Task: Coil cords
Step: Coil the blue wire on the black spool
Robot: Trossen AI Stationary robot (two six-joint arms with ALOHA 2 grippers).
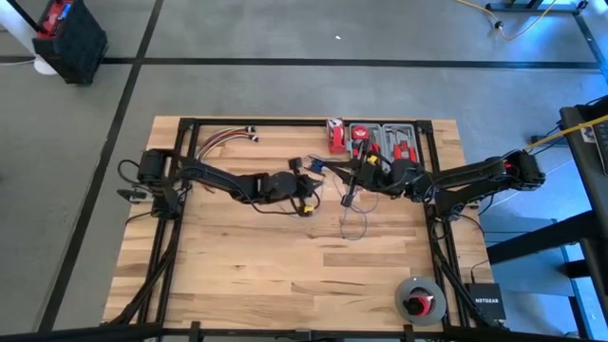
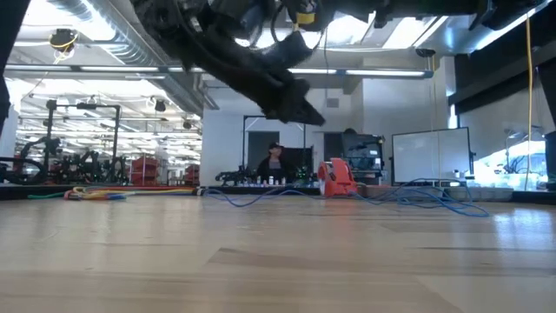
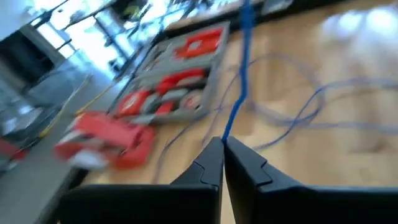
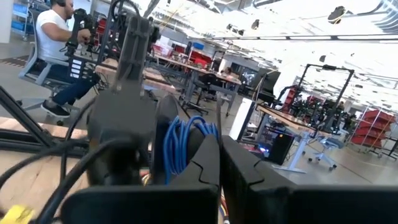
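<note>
We've got left gripper [image 3: 222, 144] fingers clenched on cords [image 3: 239, 87], right gripper [image 1: 348, 199] fingers clenched beside it mid-tabletop [image 1: 247, 275]. Many loops gathered; long slack sprawls far right, coiling well underway.

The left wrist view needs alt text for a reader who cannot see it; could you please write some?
The left gripper is shut on a thin blue cord that rises taut from its dark fingertips. More cord loops lie on the wooden table, beside a grey tool tray with red parts.

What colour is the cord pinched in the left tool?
Blue; the cord shows best in the left wrist view, between the left tool.
</note>
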